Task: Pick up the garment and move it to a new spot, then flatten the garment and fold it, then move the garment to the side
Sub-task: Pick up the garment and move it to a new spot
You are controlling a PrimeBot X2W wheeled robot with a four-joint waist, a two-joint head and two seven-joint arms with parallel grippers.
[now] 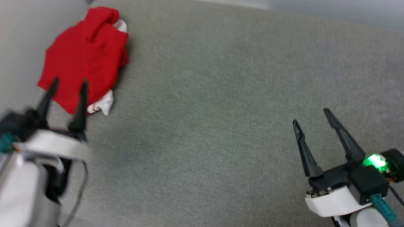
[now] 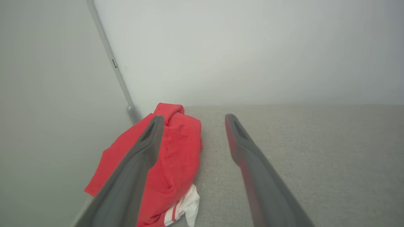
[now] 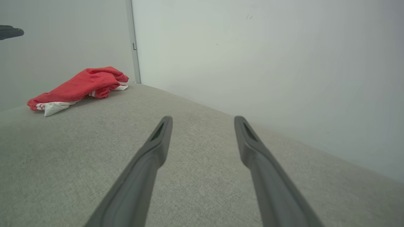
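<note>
The garment (image 1: 85, 53) is a red shirt with white, red-striped trim, lying crumpled in the far left corner of the grey surface, against the wall. It also shows in the left wrist view (image 2: 176, 157) and far off in the right wrist view (image 3: 82, 85). My left gripper (image 1: 69, 82) is open, its tips over the garment's near edge; whether they touch the cloth I cannot tell. My right gripper (image 1: 311, 115) is open at the lower right, far from the garment, with nothing between its fingers.
Pale walls (image 2: 221, 47) meet in a corner just behind the garment, with a vertical metal strip (image 2: 109, 56) along the joint. The grey fabric surface (image 1: 221, 110) stretches wide between the two grippers.
</note>
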